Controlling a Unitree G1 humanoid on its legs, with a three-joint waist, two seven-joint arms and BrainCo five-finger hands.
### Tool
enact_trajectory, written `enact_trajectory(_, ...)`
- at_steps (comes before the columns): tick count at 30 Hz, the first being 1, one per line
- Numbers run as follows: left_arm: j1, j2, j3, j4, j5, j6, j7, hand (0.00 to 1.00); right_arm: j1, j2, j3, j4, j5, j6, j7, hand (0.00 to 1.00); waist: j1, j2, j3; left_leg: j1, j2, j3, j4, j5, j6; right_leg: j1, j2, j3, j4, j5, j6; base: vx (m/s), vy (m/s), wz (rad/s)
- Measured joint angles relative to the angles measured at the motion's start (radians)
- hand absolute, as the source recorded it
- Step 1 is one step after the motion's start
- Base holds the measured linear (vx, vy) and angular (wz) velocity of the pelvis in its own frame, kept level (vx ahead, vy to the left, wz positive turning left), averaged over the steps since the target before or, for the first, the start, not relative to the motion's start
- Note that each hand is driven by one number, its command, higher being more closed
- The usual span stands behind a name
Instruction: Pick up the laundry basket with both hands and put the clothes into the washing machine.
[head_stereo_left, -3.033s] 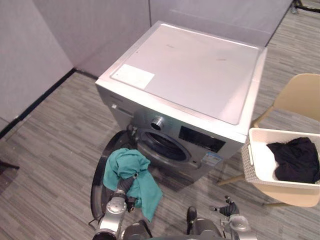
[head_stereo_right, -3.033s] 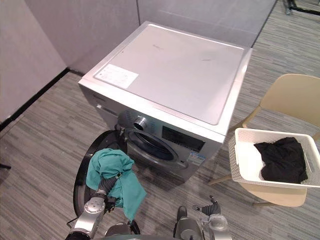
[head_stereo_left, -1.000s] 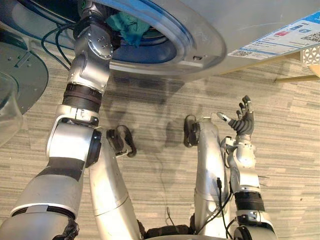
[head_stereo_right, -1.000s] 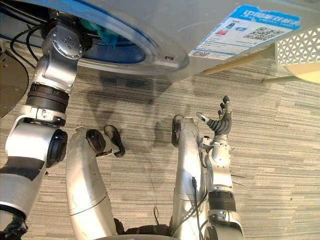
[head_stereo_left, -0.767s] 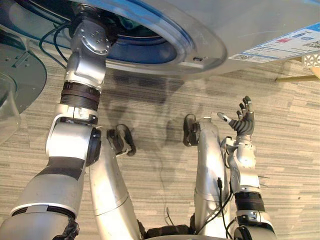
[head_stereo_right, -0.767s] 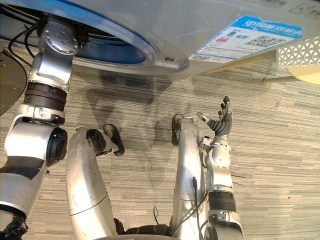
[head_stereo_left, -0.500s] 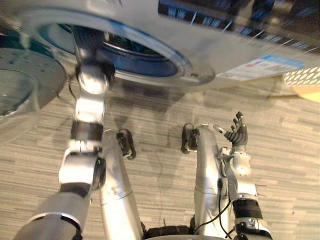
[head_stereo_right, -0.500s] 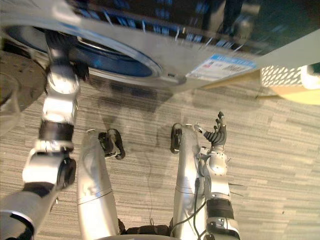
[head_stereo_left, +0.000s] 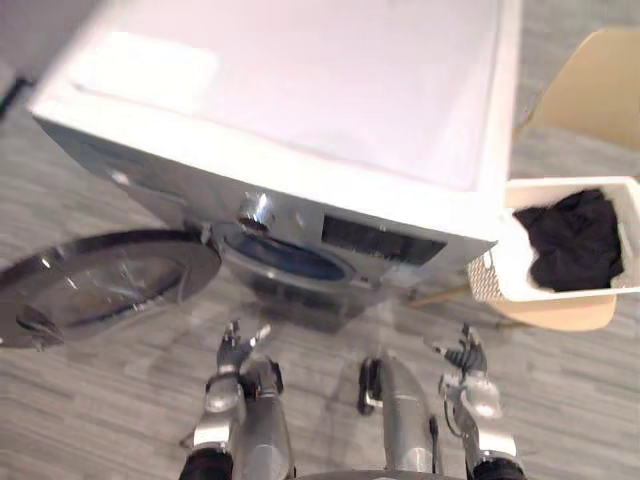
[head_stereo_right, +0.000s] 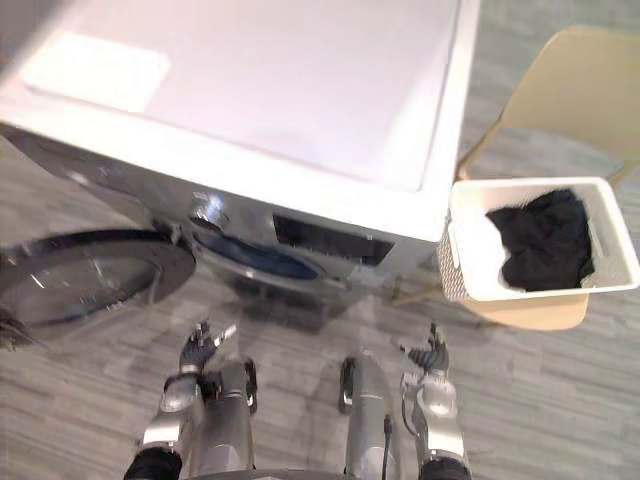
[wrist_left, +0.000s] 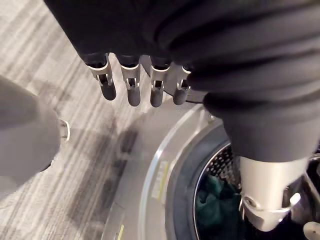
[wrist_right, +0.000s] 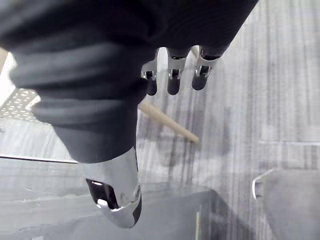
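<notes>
2 hands, your left hand (head_stereo_left: 234, 346) and right hand (head_stereo_left: 467, 356), hang straight-fingered and empty; teal cloth (wrist_left: 210, 199) lies inside the washing machine (head_stereo_left: 300, 110).

White perforated plastic laundry basket (head_stereo_right: 468, 262), middle right, holds crumpled black clothes (head_stereo_right: 545, 240). Silver front-loading washing machine (head_stereo_right: 280, 90) at upper left, door (head_stereo_right: 85, 280) open, teal cloth (wrist_left: 214, 201) inside.

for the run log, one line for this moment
left hand open; right hand open; teal cloth in drum; black clothes in basket
</notes>
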Motion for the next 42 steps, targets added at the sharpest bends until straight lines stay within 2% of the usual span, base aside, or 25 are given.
enact_trajectory(8,0.012,0.012,0.059,0.25,0.12,-0.002,-0.023,0.0,0.028,-0.001,-0.066,0.249,0.015,0.004,0.031,0.0,-0.005,0.036,-0.164,0.308,-0.029,0.135,-0.429,0.152,0.007,0.257,0.033,0.034,-0.445,0.189,0.026,0.15,0.073,-0.26)
enact_trajectory(11,0.007,0.017,0.059,0.29,0.133,-0.002,-0.024,0.0,0.018,-0.023,-0.097,0.33,0.032,0.005,0.031,0.0,-0.008,0.048,-0.173,0.392,-0.044,0.185,-0.522,0.181,0.004,0.316,0.052,0.081,-0.552,0.247,0.034,0.1,0.053,-0.48)
enact_trajectory(15,0.008,0.03,0.057,0.311,0.136,-0.002,-0.021,0.0,-0.024,-0.05,-0.108,0.37,0.035,0.007,0.03,0.0,-0.01,0.05,-0.17,0.437,-0.038,0.304,-0.522,0.181,0.004,0.299,0.085,0.167,-0.612,0.325,0.035,0.02,0.037,-1.11)
enact_trajectory(17,0.008,0.038,0.057,0.311,0.134,-0.003,-0.018,0.0,-0.065,-0.053,-0.098,0.375,0.035,0.007,0.029,0.0,-0.009,0.051,-0.167,0.459,-0.012,0.402,-0.514,0.18,0.004,0.256,0.109,0.045,-0.655,0.408,-0.023,-0.04,-0.032,-1.76)
enact_trajectory(18,0.005,0.053,0.053,0.316,0.136,-0.002,-0.017,0.0,-0.093,-0.058,-0.098,0.379,0.035,0.007,0.027,0.0,-0.022,0.056,-0.153,0.501,0.004,0.504,-0.511,0.171,0.004,0.256,0.072,-0.193,-0.63,0.299,-0.104,-0.05,-0.079,-1.5)
enact_trajectory(19,0.005,0.052,0.051,0.316,0.137,-0.003,-0.017,0.0,-0.095,-0.062,-0.097,0.379,0.034,0.007,0.027,0.0,-0.028,0.059,-0.151,0.508,0.003,0.524,-0.51,0.168,0.001,0.259,0.061,-0.25,-0.619,0.279,-0.107,-0.04,-0.052,-1.69)
enact_trajectory(20,0.013,0.052,0.032,0.315,0.138,-0.009,-0.017,0.0,-0.105,-0.076,-0.065,0.391,0.032,0.006,0.024,0.0,-0.028,0.073,-0.152,0.54,0.024,0.585,-0.513,0.156,-0.012,0.268,0.023,-0.432,-0.588,0.253,-0.143,0.0,-0.039,-1.5)
enact_trajectory(22,0.014,0.068,0.016,0.316,0.139,-0.012,-0.016,0.0,-0.13,-0.076,-0.06,0.396,0.03,0.007,0.024,0.0,-0.027,0.081,-0.149,0.586,0.05,0.69,-0.511,0.115,-0.055,0.256,-0.019,-0.616,-0.506,0.25,-0.144,0.06,-0.141,-2.17)
enact_trajectory(23,0.014,0.083,0.008,0.318,0.145,-0.012,-0.016,0.0,-0.14,-0.071,-0.054,0.399,0.021,0.008,0.024,0.0,-0.016,0.071,-0.146,0.611,0.057,0.772,-0.475,0.108,-0.067,0.227,-0.04,-0.627,-0.439,0.243,-0.135,0.13,-0.303,-2.55)
enact_trajectory(24,0.013,0.092,-0.007,0.318,0.148,-0.012,-0.017,0.0,-0.135,-0.079,-0.036,0.4,0.007,0.01,0.023,0.0,-0.007,0.057,-0.149,0.622,0.088,0.797,-0.383,0.101,-0.076,0.196,-0.027,-0.577,-0.405,0.243,-0.135,0.12,-0.269,-2.28)
enact_trajectory(25,0.013,0.091,-0.011,0.318,0.148,-0.012,-0.017,0.0,-0.132,-0.083,-0.032,0.401,0.002,0.01,0.022,0.0,-0.005,0.062,-0.147,0.617,0.118,0.792,-0.308,0.1,-0.076,0.19,-0.007,-0.543,-0.402,0.238,-0.138,0.22,-0.305,-2.02)
enact_trajectory(26,0.014,0.085,-0.014,0.316,0.148,-0.015,-0.016,0.0,-0.13,-0.099,-0.022,0.403,-0.006,0.012,0.018,0.0,-0.003,0.078,-0.139,0.601,0.198,0.761,-0.132,0.113,-0.025,0.199,0.046,-0.488,-0.413,0.229,-0.149,0.24,-0.238,-1.85)
enact_trajectory(27,0.015,0.073,-0.017,0.314,0.148,-0.027,-0.018,0.0,-0.131,-0.113,-0.018,0.421,-0.014,0.016,0.008,0.0,-0.004,0.108,-0.123,0.548,0.28,0.676,0.075,0.174,0.183,0.227,0.104,-0.439,-0.442,0.224,-0.158,0.29,-0.269,-1.81)
enact_trajectory(28,0.015,0.064,-0.017,0.314,0.148,-0.031,-0.018,0.0,-0.131,-0.117,-0.013,0.432,-0.016,0.018,0.004,0.0,-0.002,0.118,-0.116,0.505,0.302,0.592,0.168,0.194,0.237,0.245,0.122,-0.412,-0.46,0.221,-0.162,0.24,-0.092,-1.73)
enact_trajectory(29,0.014,0.044,-0.018,0.309,0.147,-0.038,-0.018,0.0,-0.133,-0.131,0.0,0.439,-0.025,0.024,-0.002,0.0,0.001,0.131,-0.093,0.389,0.261,0.376,0.31,0.138,0.172,0.272,0.149,-0.37,-0.479,0.22,-0.169,0.26,-0.008,-1.49)
enact_trajectory(30,0.014,0.037,-0.035,0.298,0.144,-0.044,-0.018,0.0,-0.132,-0.136,0.0,0.442,-0.03,0.033,-0.005,0.0,0.003,0.141,-0.067,0.288,0.179,0.219,0.384,0.089,0.113,0.314,0.167,-0.33,-0.495,0.216,-0.175,0.27,0.017,-1.29)
enact_trajectory(31,0.017,0.038,-0.049,0.298,0.144,-0.043,-0.019,0.0,-0.129,-0.137,0.0,0.45,-0.036,0.039,-0.008,0.0,0.005,0.13,-0.057,0.251,0.14,0.169,0.39,0.074,0.098,0.339,0.172,-0.318,-0.512,0.215,-0.175,0.29,-0.005,-0.96)
enact_trajectory(32,0.025,0.039,-0.07,0.291,0.144,-0.043,-0.019,0.0,-0.122,-0.131,-0.001,0.463,-0.036,0.041,-0.014,0.0,0.022,0.127,-0.055,0.2,0.072,0.122,0.346,0.051,0.088,0.387,0.178,-0.288,-0.545,0.221,-0.159,0.24,-0.016,-0.62)
enact_trajectory(33,0.029,0.037,-0.071,0.276,0.138,-0.043,-0.019,0.0,-0.119,-0.125,-0.003,0.465,-0.036,0.041,-0.015,0.0,0.033,0.121,-0.051,0.176,0.038,0.115,0.301,0.049,0.09,0.406,0.182,-0.277,-0.563,0.221,-0.145,0.28,-0.024,-0.61)
enact_trajectory(34,0.031,0.038,-0.081,0.255,0.138,-0.045,-0.018,0.0,-0.117,-0.122,-0.005,0.465,-0.036,0.041,-0.015,0.0,0.054,0.112,-0.046,0.134,-0.024,0.106,0.177,0.05,0.089,0.441,0.184,-0.262,-0.599,0.22,-0.13,0.28,-0.02,-0.38)
enact_trajectory(37,0.036,0.028,-0.081,0.253,0.138,-0.044,-0.017,0.0,-0.139,-0.126,-0.003,0.464,-0.041,0.039,-0.014,0.0,0.079,0.124,-0.053,0.099,-0.152,0.114,-0.243,0.092,0.068,0.511,0.199,-0.237,-0.686,0.217,-0.106,0.4,0.012,-0.23)
enact_trajectory(38,0.041,0.03,-0.074,0.253,0.138,-0.042,-0.017,0.0,-0.151,-0.123,0.0,0.464,-0.044,0.039,-0.014,0.0,0.097,0.122,-0.056,0.12,-0.179,0.114,-0.32,0.195,0.134,0.541,0.197,-0.217,-0.708,0.216,-0.091,0.47,0.05,-0.28)
enact_trajectory(39,0.045,0.029,-0.058,0.253,0.138,-0.041,-0.018,0.0,-0.162,-0.124,0.007,0.46,-0.045,0.039,-0.013,0.0,0.107,0.107,-0.063,0.147,-0.204,0.131,-0.365,0.226,0.193,0.544,0.176,-0.198,-0.704,0.204,-0.072,0.58,0.075,-0.2)
enact_trajectory(41,0.048,0.028,-0.041,0.256,0.138,-0.04,-0.018,0.0,-0.173,-0.135,0.008,0.455,-0.046,0.036,-0.013,0.0,0.104,0.102,-0.065,0.164,-0.223,0.135,-0.356,0.198,0.239,0.536,0.149,-0.191,-0.65,0.171,-0.02,0.42,0.08,0.0)
enact_trajectory(42,0.052,0.025,-0.042,0.261,0.137,-0.04,-0.018,0.0,-0.174,-0.141,0.005,0.458,-0.049,0.036,-0.012,0.0,0.106,0.104,-0.065,0.196,-0.229,0.14,-0.369,0.182,0.234,0.514,0.126,-0.187,-0.554,0.146,0.017,0.47,0.142,0.04)
